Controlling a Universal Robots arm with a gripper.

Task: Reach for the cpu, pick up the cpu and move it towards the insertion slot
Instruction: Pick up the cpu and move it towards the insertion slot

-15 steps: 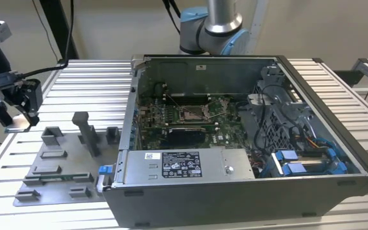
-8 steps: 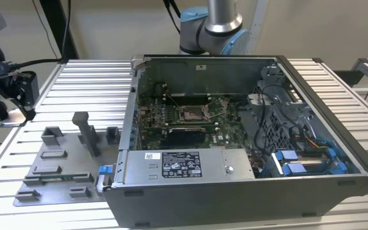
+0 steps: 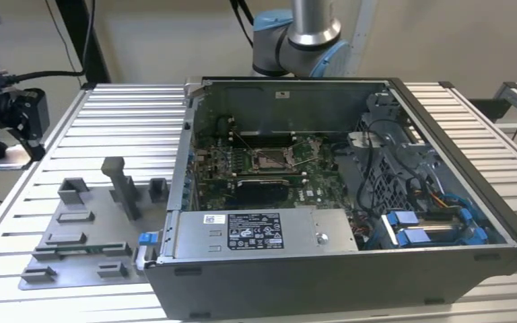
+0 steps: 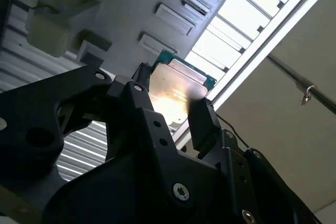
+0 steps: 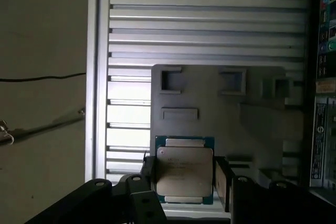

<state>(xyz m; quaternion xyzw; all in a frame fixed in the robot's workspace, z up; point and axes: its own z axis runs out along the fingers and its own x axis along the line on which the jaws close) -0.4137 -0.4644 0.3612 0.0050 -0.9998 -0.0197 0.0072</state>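
the cpu (image 5: 185, 170) sits gripped between the black fingers (image 5: 224, 184).

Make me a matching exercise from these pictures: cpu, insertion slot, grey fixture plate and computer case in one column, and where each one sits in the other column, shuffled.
1. cpu
2. insertion slot
3. grey fixture plate
4. computer case

A. on the green circuit board
B. open, resting on the slatted table
C. flat on the table, beside the case
D. between the jaws of the gripper

Pairs: 1-D, 2-A, 3-C, 4-B.

Beige wall (image 3: 151, 40) behind ribbed alu. table (image 3: 124, 114), bright overhead light.
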